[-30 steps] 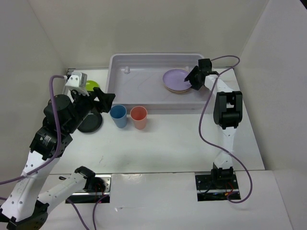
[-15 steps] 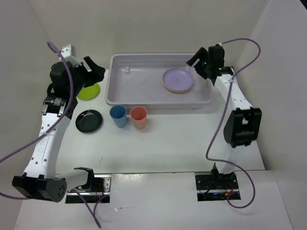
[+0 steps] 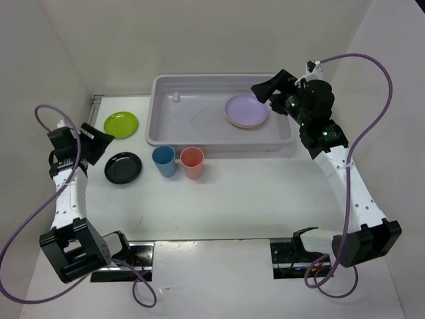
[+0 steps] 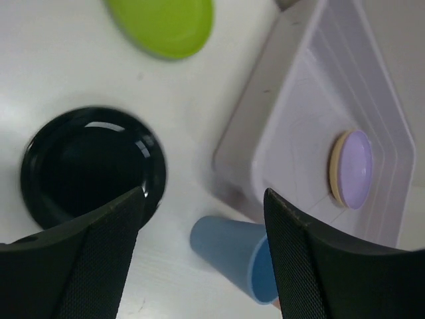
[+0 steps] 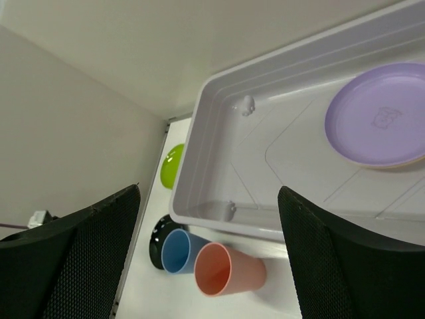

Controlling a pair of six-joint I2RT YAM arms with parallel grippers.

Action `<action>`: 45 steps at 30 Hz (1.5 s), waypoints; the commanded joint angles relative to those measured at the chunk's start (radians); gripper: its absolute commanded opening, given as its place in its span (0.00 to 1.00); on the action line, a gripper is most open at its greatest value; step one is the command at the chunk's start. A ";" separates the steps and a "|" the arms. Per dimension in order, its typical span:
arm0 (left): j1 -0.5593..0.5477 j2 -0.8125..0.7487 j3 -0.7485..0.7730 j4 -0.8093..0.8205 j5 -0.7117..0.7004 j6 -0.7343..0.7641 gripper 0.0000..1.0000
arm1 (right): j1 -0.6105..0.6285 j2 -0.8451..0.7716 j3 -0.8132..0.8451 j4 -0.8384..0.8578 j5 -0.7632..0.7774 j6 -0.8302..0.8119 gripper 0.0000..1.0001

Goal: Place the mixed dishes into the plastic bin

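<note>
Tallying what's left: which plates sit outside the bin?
The green and black plates, on the table left of the bin; the lavender plate and the orange plate under it lie inside.

You will find no readable text, label, brand, number or sign in any view. The nearest thing is a faint pale mark (image 5: 385, 118) on the lavender plate (image 5: 362, 136), seen from the right wrist, too blurred to make out.

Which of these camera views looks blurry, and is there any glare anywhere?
Left wrist view: soft all over, the green plate and blue cup smeared, white glints on the black dish. Right wrist view: sharper, lavender plate crisp. Top view: even light, faint shadows.
</note>
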 commanded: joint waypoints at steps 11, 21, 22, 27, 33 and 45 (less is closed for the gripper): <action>0.100 -0.201 -0.402 0.063 0.095 -0.220 0.63 | 0.006 -0.020 -0.043 0.064 -0.089 0.003 0.89; 0.100 -0.217 -0.554 0.195 0.056 -0.346 0.63 | 0.006 -0.030 0.011 0.055 -0.118 -0.006 0.89; 0.100 -0.216 -0.554 0.195 0.030 -0.346 0.63 | 0.006 -0.030 0.011 0.055 -0.118 -0.006 0.89; 0.100 -0.207 -0.611 0.264 -0.040 -0.401 0.63 | 0.006 -0.030 0.021 0.066 -0.118 -0.006 0.89; 0.100 -0.149 -0.653 0.303 -0.076 -0.452 0.63 | 0.006 -0.010 0.041 0.066 -0.118 -0.006 0.89; 0.100 0.107 -0.646 0.506 -0.066 -0.507 0.60 | 0.006 -0.010 0.051 0.056 -0.108 -0.006 0.89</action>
